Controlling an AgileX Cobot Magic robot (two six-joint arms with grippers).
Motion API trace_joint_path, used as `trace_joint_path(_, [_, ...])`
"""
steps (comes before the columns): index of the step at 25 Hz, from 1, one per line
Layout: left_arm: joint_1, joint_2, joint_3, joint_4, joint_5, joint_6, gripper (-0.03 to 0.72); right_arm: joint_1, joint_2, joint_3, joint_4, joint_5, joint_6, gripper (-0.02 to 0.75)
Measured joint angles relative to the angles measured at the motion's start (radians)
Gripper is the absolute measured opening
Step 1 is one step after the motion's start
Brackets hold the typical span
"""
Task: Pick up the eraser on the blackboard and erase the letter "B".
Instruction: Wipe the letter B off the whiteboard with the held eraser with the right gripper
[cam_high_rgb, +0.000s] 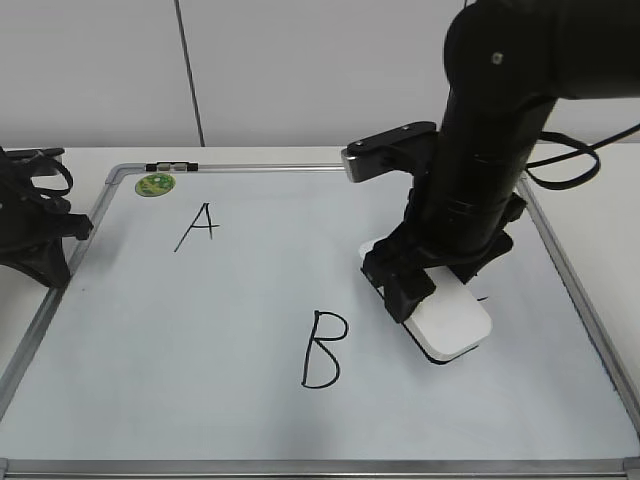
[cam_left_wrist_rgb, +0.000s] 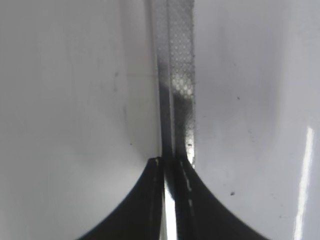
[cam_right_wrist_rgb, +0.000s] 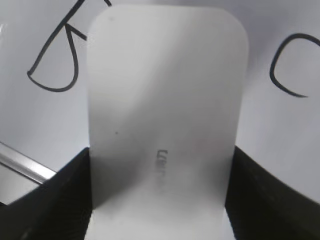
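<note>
Blackboard (cam_high_rgb: 250, 300): large white dry-erase board with a silver-grey metal frame and grey corner caps, lying flat on a white table (cam_high_rgb: 80, 158). Bears black handwritten letters.

Right arm (cam_high_rgb: 500, 130): black jointed arm, reaching down from the upper right onto the board's right half.

Left arm (cam_high_rgb: 35, 215): black, at the left edge of the exterior view, beside the board's frame.

Eraser (cam_high_rgb: 452, 320): white rounded-rectangular plastic block with faint grey lettering on top and a dark underside, held just above the board to the right of the "B". In the right wrist view it fills the centre (cam_right_wrist_rgb: 165, 120).

Right gripper (cam_high_rgb: 430, 275): black, its fingers (cam_right_wrist_rgb: 60, 200) pressed against both long sides of the eraser, clamping it.

Left gripper (cam_left_wrist_rgb: 172, 172): black, fingertips drawn together with only a thin slit between, holding nothing, over the frame strip.

Letter "B" (cam_high_rgb: 322, 350): thin black marker capital, lower centre of the board, intact, just beside the eraser.

Letter "A" (cam_high_rgb: 198, 227): black, upper left.

Letter "C" (cam_right_wrist_rgb: 290, 65): black, seen only in the right wrist view, beyond the eraser.

Magnet (cam_high_rgb: 155, 184): small, round, green, top-left corner of the board.
</note>
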Motion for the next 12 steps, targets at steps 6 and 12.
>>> trace_joint_path(6, [0.000,0.000,0.000,-0.002,0.000,0.000,0.011,0.007,0.135,-0.121,0.031,0.013,-0.025,0.553])
trace_joint_path(12, [0.000,0.000,0.000,-0.002,0.000,0.000,0.011,0.007,0.251,-0.207,0.034,0.013,-0.049,0.553])
